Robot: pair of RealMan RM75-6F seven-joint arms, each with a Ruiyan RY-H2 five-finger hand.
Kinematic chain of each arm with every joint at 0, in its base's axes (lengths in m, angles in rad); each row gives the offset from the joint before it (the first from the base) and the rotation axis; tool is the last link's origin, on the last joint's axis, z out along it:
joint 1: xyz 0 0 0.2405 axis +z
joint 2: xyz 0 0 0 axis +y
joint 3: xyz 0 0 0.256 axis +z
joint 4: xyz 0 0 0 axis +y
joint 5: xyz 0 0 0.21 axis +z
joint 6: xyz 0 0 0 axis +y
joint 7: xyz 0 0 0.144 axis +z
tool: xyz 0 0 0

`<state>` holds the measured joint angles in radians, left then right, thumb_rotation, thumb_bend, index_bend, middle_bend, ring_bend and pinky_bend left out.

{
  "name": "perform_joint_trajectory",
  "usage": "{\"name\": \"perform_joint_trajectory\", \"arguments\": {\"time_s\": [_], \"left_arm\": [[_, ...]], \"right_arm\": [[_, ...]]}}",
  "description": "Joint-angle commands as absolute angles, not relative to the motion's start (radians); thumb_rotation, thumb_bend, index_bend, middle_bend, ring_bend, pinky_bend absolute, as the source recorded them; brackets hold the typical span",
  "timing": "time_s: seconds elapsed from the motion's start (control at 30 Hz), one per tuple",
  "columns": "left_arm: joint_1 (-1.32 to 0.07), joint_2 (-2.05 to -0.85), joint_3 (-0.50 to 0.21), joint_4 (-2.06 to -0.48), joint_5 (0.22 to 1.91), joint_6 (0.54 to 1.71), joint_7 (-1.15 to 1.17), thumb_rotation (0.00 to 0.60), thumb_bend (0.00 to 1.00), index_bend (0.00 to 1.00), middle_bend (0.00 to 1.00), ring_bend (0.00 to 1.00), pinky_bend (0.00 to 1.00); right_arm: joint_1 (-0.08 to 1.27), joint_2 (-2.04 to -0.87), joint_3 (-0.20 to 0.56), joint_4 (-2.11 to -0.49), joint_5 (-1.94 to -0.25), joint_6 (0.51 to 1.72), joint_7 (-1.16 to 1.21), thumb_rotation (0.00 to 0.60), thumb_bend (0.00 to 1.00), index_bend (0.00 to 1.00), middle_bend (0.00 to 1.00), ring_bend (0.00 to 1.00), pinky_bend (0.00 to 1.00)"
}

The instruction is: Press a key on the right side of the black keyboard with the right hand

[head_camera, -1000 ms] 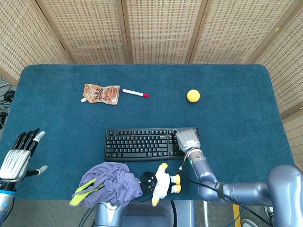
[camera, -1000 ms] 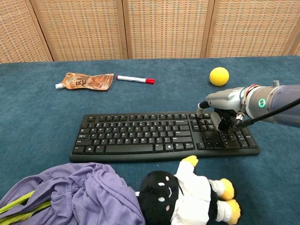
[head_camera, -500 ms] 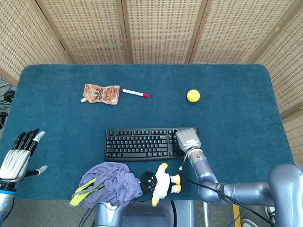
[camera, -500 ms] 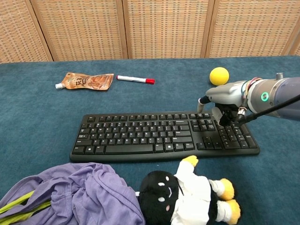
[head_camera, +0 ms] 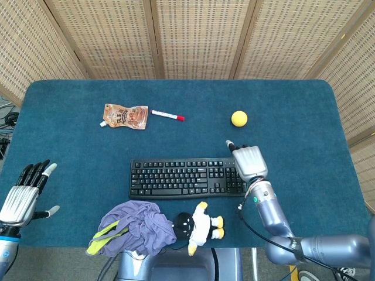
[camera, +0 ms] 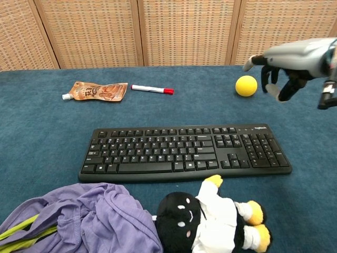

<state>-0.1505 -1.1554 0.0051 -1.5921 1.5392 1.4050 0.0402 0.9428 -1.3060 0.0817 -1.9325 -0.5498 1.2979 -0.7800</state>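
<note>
The black keyboard [head_camera: 186, 178] lies flat on the blue table [head_camera: 293, 105], near the front edge and roughly centred, its long side running left to right. The right hand [head_camera: 250, 163] hangs in the air at the keyboard's right end; in the chest view this hand [camera: 287, 62] is clearly above the table and lifted off the keys, touching nothing. Its fingers [camera: 274, 84] curl loosely downward with gaps between them, and it holds nothing. From overhead the hand covers the far right corner of the keyboard.

The left hand [head_camera: 23, 190] sits at the near left edge of the table, well apart from the keyboard, fingers spread and empty.

A yellow ball [camera: 246, 85] rests on the table beyond the keyboard's right end, near the right hand in the chest view. Farther left, at the far side, lie a brown pouch [head_camera: 125, 116] and just beside it a red-capped marker [head_camera: 167, 115]. Near the front edge, a plush toy [camera: 210, 219] lies just in front of the keyboard, with a purple cloth [camera: 79, 221] bunched to its left.
</note>
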Motion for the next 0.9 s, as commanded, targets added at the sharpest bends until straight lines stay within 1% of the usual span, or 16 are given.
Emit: {"name": "perform_joint_trajectory", "arguments": {"time_s": [0.03,0.07,0.1,0.17,0.23,0.27,0.33,0.4,0.53,0.77,0.9], "left_arm": [[-0.15,-1.156,0.005,-1.593,1.54,1.407,0.042,0.6,0.04,0.0,0.0,0.0,0.0],[-0.15,-1.158,0.006,-1.592,1.54,1.406,0.043,0.6,0.04,0.0,0.0,0.0,0.0],[-0.15,-1.158,0.006,-1.592,1.539,1.405,0.045,0.6,0.04,0.0,0.0,0.0,0.0],[-0.151,-1.161,0.006,-1.591,1.539,1.404,0.049,0.6,0.04,0.0,0.0,0.0,0.0],[-0.151,-1.164,0.005,-1.589,1.539,1.404,0.052,0.6,0.04,0.0,0.0,0.0,0.0],[-0.151,-1.166,0.005,-1.588,1.539,1.405,0.052,0.6,0.04,0.0,0.0,0.0,0.0],[-0.151,-1.169,0.004,-1.585,1.539,1.406,0.056,0.6,0.04,0.0,0.0,0.0,0.0],[-0.151,-1.174,0.005,-1.583,1.542,1.409,0.06,0.6,0.04,0.0,0.0,0.0,0.0],[-0.15,-1.185,0.007,-1.578,1.553,1.416,0.066,0.6,0.04,0.0,0.0,0.0,0.0],[-0.144,-1.191,0.006,-1.57,1.564,1.437,0.062,0.6,0.04,0.0,0.0,0.0,0.0],[-0.144,-1.191,0.006,-1.567,1.565,1.438,0.061,0.6,0.04,0.0,0.0,0.0,0.0]], "right_arm": [[0.823,-1.209,0.017,-1.999,-0.709,1.385,-0.652,0.6,0.33,0.0,0.06,0.02,0.25],[0.782,-1.187,-0.011,-2.0,-0.78,1.409,-0.605,0.6,0.28,0.0,0.02,0.0,0.2],[0.751,-1.173,-0.033,-1.993,-0.828,1.431,-0.574,0.6,0.24,0.0,0.01,0.0,0.17],[0.692,-1.158,-0.077,-1.966,-0.925,1.474,-0.516,0.6,0.15,0.0,0.0,0.0,0.08],[0.624,-1.152,-0.123,-1.914,-1.026,1.521,-0.448,0.6,0.08,0.0,0.0,0.0,0.02],[0.599,-1.153,-0.138,-1.889,-1.058,1.539,-0.421,0.6,0.05,0.0,0.0,0.0,0.01],[0.548,-1.158,-0.164,-1.834,-1.112,1.575,-0.369,0.6,0.01,0.0,0.0,0.0,0.0],[0.492,-1.173,-0.183,-1.762,-1.159,1.614,-0.314,0.6,0.0,0.0,0.0,0.0,0.0],[0.412,-1.205,-0.201,-1.652,-1.211,1.653,-0.243,0.6,0.0,0.0,0.0,0.0,0.0],[0.308,-1.238,-0.211,-1.535,-1.285,1.732,-0.159,0.6,0.0,0.0,0.0,0.0,0.0],[0.269,-1.244,-0.208,-1.504,-1.317,1.751,-0.136,0.6,0.0,0.0,0.0,0.0,0.0]]}}
